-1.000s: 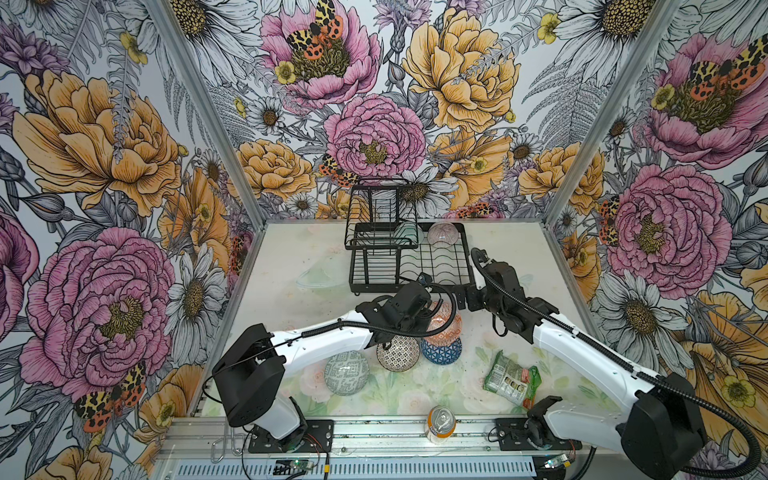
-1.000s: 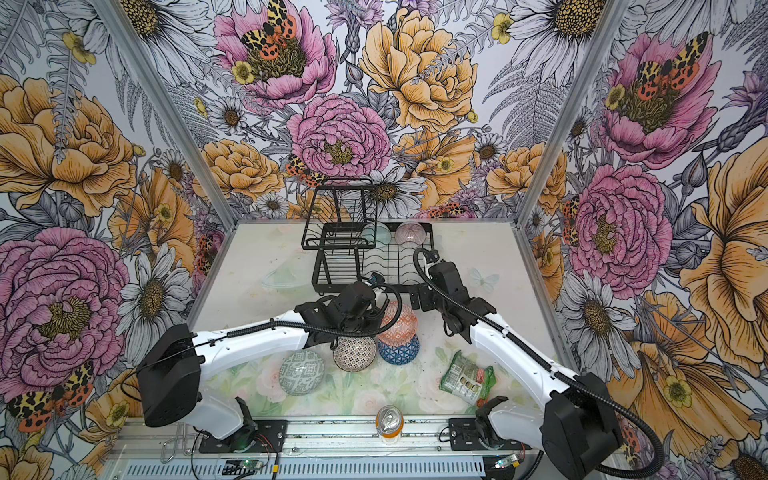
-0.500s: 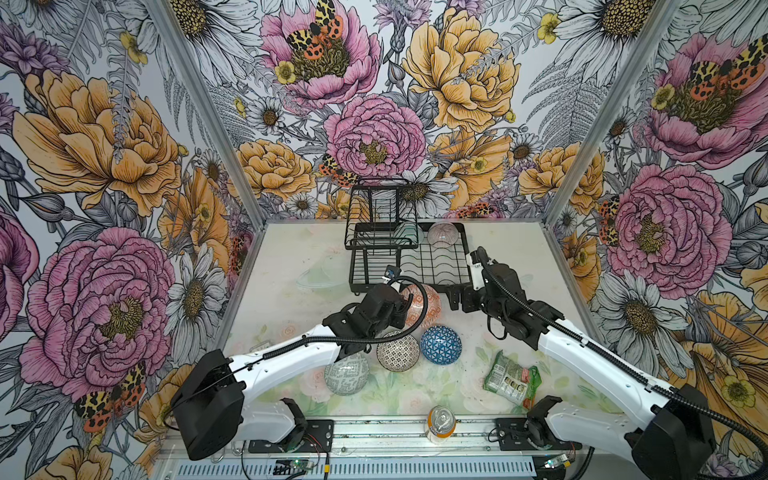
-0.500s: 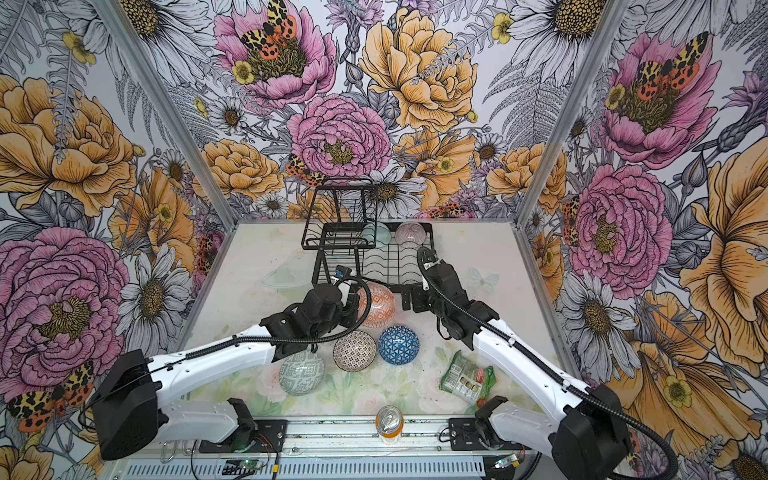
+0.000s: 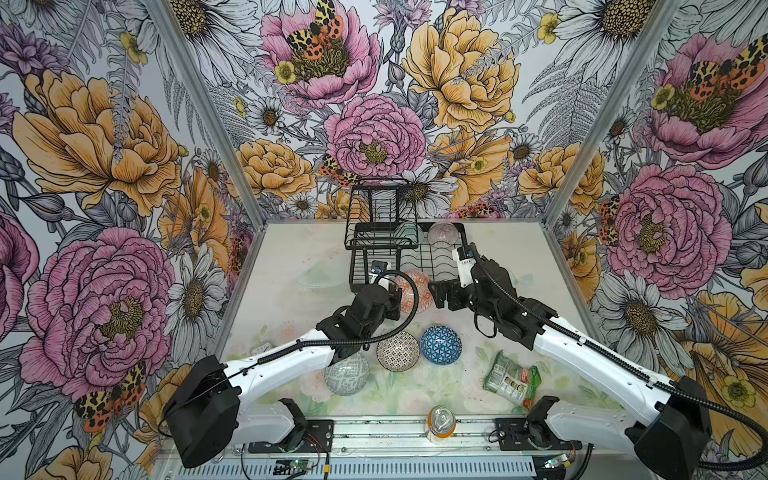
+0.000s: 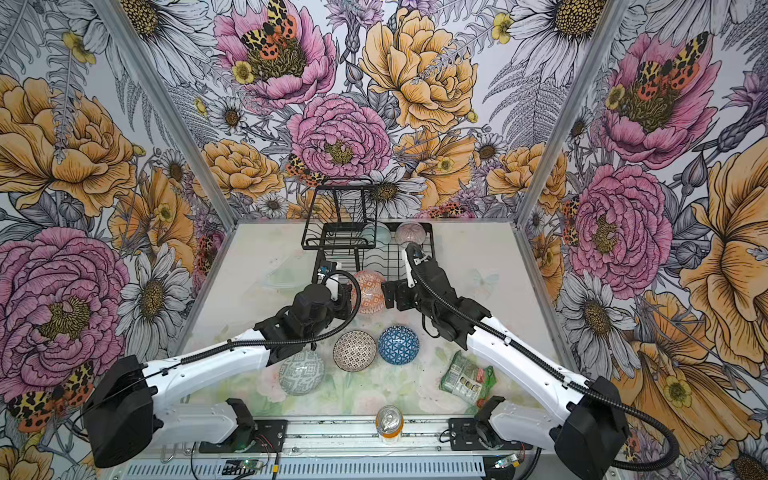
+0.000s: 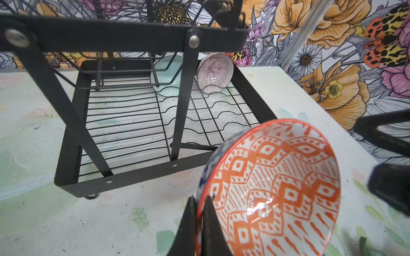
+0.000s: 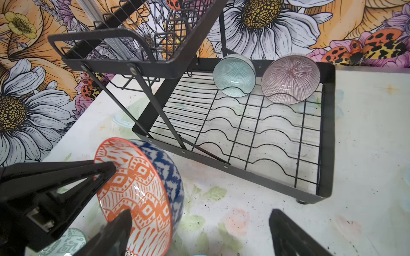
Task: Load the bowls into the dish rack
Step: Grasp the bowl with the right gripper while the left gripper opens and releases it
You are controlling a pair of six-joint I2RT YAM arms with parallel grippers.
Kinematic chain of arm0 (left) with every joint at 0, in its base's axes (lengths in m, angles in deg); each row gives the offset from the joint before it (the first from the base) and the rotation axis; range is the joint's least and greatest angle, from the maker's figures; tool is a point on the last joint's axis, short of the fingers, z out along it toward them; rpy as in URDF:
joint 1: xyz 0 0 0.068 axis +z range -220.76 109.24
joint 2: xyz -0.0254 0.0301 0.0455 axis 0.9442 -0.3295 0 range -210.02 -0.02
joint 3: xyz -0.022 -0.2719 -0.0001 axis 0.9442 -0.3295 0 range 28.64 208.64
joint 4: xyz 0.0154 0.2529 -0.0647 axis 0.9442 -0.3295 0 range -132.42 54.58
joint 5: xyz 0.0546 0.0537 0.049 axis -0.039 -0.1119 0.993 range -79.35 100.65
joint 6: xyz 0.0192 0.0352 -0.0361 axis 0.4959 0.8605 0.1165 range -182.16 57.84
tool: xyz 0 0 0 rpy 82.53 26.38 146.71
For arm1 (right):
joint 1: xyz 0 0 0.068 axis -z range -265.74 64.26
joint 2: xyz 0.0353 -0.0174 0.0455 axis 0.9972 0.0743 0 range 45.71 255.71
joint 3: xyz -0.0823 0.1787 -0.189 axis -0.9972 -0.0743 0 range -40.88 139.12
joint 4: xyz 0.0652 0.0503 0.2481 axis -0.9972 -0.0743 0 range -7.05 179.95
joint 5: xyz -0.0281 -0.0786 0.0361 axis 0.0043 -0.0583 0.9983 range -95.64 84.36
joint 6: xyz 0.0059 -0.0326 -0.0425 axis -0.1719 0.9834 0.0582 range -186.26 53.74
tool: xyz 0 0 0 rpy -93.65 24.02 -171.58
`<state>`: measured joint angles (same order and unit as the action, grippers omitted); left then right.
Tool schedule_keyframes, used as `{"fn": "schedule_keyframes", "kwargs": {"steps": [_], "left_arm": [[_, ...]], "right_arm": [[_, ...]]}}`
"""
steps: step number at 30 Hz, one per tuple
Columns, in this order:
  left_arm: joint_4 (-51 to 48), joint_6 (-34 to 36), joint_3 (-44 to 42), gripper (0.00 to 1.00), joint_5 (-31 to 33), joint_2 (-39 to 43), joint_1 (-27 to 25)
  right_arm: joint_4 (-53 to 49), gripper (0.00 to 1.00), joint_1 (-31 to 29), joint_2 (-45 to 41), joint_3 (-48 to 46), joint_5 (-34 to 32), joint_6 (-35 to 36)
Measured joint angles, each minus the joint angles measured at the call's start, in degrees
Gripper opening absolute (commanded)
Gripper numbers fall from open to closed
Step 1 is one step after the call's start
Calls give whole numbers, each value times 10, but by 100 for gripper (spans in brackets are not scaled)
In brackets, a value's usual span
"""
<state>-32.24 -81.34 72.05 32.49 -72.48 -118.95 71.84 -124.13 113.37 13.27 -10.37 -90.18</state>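
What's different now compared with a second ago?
The left gripper, shut on the orange-white bowl, carried it from over the blue bowl toward the dish rack. The right gripper, fingers open, moved in beside that bowl. The other bowls, snack packet and can stayed put.

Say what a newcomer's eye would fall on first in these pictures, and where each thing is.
The floral walls enclose the table on three sides. At centre, the left gripper pinches an orange bowl by its rim, on edge, just in front of the rack, with the open right gripper beside it. A teal bowl and a pink bowl stand on edge at the rack's back.
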Motion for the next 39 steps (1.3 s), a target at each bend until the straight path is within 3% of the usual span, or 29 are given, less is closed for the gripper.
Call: {"fn": "schedule_keyframes", "kwargs": {"steps": [5,11,14,18,27,31,35,39], "left_arm": [[24,-5,0,0,0,-8,0],[64,-7,0,0,0,-9,0],[80,-10,0,0,0,-9,0],[98,-11,0,0,0,-9,0],[141,-19,-24,0,-4,-12,0],[169,-24,-33,0,-7,-17,0],[188,-28,-37,0,-9,-19,0],[187,-28,-37,0,-9,-19,6]], "right_arm": [[6,95,-4,27,13,-1,-9],[11,84,-4,69,36,-8,-7],[20,75,-4,87,40,-10,-9],[37,53,-4,105,40,-12,-12],[68,22,4,107,45,-10,-4],[68,19,6,107,48,4,4],[64,1,16,114,54,15,14],[61,0,21,131,70,30,20]]}}
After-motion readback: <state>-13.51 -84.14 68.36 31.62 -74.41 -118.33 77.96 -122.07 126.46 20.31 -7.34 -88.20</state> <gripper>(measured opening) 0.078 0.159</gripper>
